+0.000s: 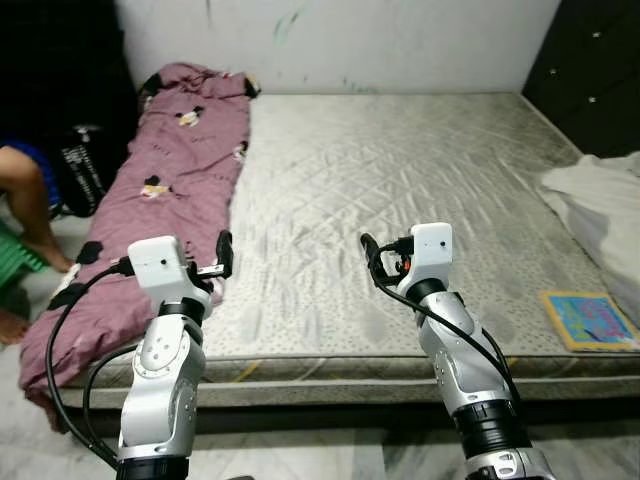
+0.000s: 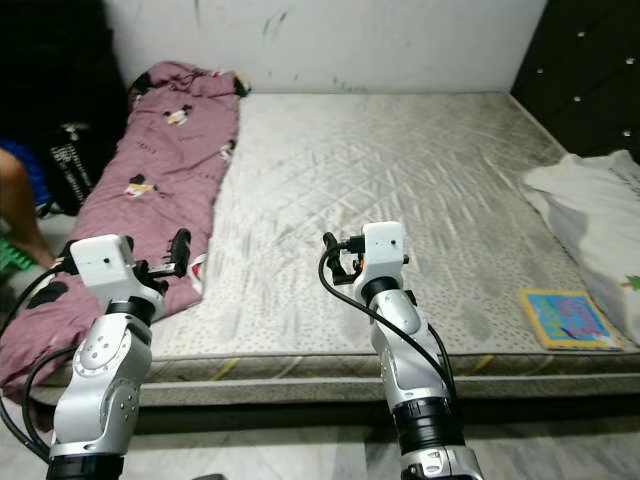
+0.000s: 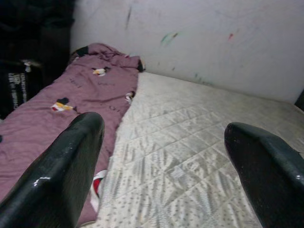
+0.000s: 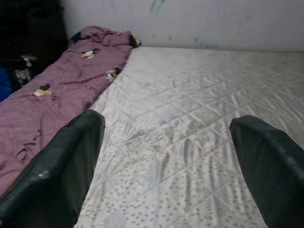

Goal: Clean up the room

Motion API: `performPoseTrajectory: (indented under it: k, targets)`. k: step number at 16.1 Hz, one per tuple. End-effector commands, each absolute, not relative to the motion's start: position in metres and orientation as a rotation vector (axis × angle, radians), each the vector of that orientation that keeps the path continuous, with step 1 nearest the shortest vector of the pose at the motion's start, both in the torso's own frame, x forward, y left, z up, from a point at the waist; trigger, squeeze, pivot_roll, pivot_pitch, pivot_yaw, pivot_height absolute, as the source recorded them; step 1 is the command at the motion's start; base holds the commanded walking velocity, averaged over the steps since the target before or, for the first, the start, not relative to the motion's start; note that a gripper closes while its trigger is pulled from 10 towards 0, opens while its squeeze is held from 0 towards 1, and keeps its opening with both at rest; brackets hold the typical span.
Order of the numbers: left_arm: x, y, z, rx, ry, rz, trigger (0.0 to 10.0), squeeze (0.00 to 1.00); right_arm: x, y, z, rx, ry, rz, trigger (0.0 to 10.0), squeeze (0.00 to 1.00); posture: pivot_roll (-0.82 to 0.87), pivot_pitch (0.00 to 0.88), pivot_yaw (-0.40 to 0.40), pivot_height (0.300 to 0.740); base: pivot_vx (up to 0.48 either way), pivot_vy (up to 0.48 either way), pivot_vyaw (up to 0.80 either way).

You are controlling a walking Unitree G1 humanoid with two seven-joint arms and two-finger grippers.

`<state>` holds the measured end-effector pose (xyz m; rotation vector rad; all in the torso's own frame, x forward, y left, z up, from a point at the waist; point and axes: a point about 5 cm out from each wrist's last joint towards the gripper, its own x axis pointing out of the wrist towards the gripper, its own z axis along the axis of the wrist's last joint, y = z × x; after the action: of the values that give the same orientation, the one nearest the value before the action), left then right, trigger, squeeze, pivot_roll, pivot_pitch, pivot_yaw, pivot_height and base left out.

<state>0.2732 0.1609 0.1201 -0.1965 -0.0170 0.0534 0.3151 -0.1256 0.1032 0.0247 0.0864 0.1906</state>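
Observation:
A bare grey quilted mattress [image 1: 400, 190] lies on a low bed base in front of me. A purple blanket [image 1: 180, 160] with cartoon prints stretches along its left side and hangs over the front left corner. A colourful flat book [image 1: 592, 320] lies on the front right corner, and a white cloth [image 1: 600, 200] is bunched at the right edge. My left gripper [image 1: 222, 262] hovers open over the blanket's near edge, holding nothing. Over the mattress front my right gripper [image 1: 372, 262] is also open and empty. Both pairs of fingers [image 3: 71, 161] [image 4: 61, 166] are spread wide.
A person's bare leg [image 1: 30, 205] and a green stool [image 1: 15, 262] are at the far left, beside a black bag [image 1: 85, 165]. A dark headboard [image 1: 590, 70] stands at the back right. A marked white wall [image 1: 340, 40] runs behind the mattress.

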Motion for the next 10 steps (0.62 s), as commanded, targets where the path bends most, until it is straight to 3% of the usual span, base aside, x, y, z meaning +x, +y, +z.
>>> performPoseTrajectory:
  k: [1,10]
  targets:
    - [0.2733,0.1614,0.1238,-0.194,-0.033,0.051,10.0,0.00,0.3156,-0.1265,0.1031,0.027,0.095,0.192,10.0,0.00,-0.01,0.000,0.024,0.740,0.371,0.000,0.00]
    - [0.2738,0.1618,0.1226,-0.185,-0.021,0.045,10.0,0.00,0.3156,-0.1265,0.1034,0.033,0.094,0.187,10.0,0.00,-0.01,0.000,0.026,0.740,0.359,0.000,0.00]
